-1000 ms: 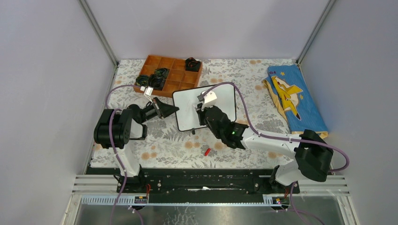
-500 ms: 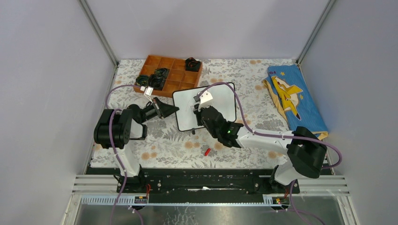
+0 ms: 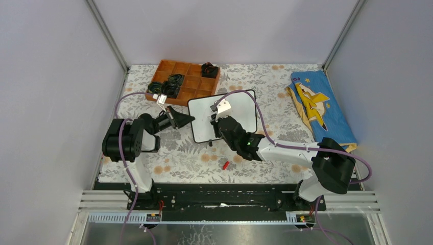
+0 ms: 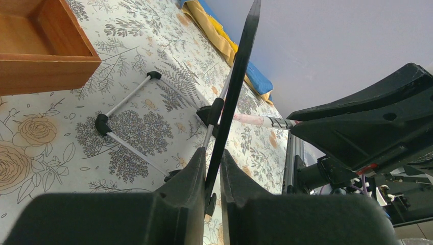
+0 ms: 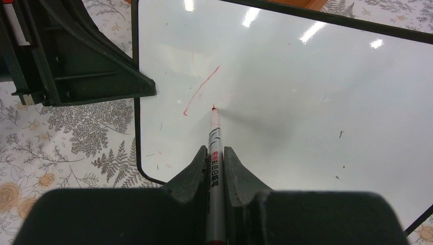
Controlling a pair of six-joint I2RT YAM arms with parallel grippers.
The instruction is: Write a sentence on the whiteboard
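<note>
**Top external view.** The whiteboard sits at the middle of the table, toward the far edge. It is just beside the near-right corner of the orange tray, which occupies the far-left corner. The left gripper meets the left edge of the board. The right gripper is over the board's left half. The jaw state of either gripper cannot be read from this view. A blue cloth lies along the right edge of the table. A small red cap lies near the near edge, well apart from the board.

**Left wrist view.** The left gripper is clenched on the black frame of the whiteboard, which appears edge-on and runs up between the two fingers. The marker points at the board face from the right. The tray is in the upper-left corner of the picture.

**Right wrist view.** The right gripper is clamped on the marker, with the barrel held between both fingers. The red tip touches the whiteboard in its left half. One slanted red stroke lies just left of the tip. No complete word is legible. The left gripper rests against the board's left edge.
</note>
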